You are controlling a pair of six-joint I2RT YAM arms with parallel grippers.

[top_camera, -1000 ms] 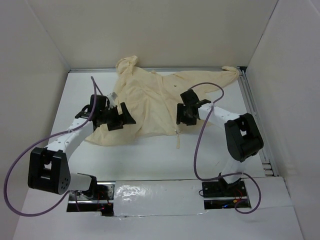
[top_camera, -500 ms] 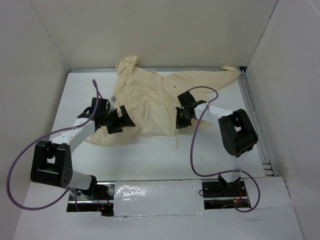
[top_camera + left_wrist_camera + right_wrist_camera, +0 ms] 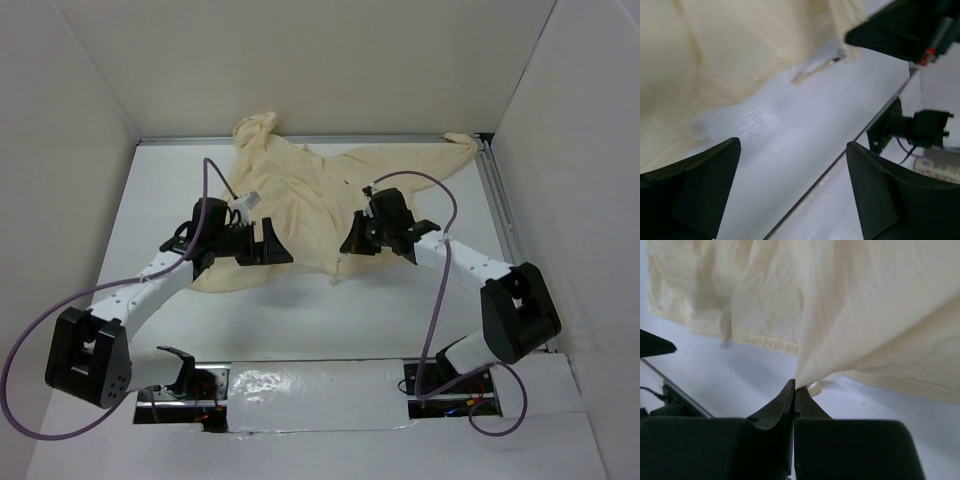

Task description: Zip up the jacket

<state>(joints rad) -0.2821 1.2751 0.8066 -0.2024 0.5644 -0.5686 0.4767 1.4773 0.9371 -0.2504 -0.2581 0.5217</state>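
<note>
The cream jacket (image 3: 300,190) lies wrinkled at the back middle of the white table, one sleeve stretched to the back right corner. My right gripper (image 3: 348,246) is shut on a pinch of the jacket's lower front edge; in the right wrist view the fabric (image 3: 865,300) rises as a taut peak from the closed tips (image 3: 796,386). My left gripper (image 3: 268,246) stands open over the jacket's lower left hem. In the left wrist view its fingers (image 3: 705,185) spread wide above bare table with nothing between them, and the jacket (image 3: 730,50) lies beyond them.
White walls enclose the table on three sides. A metal rail (image 3: 505,220) runs along the right edge. A foil strip (image 3: 300,385) covers the near edge between the arm bases. Purple cables (image 3: 420,185) loop over both arms. A thin cord (image 3: 336,272) dangles from the pinched hem.
My right gripper shut on the jacket's lower edge and drew it left and up, its elbow swinging out right. My left gripper stayed open and moved right along the hem.
</note>
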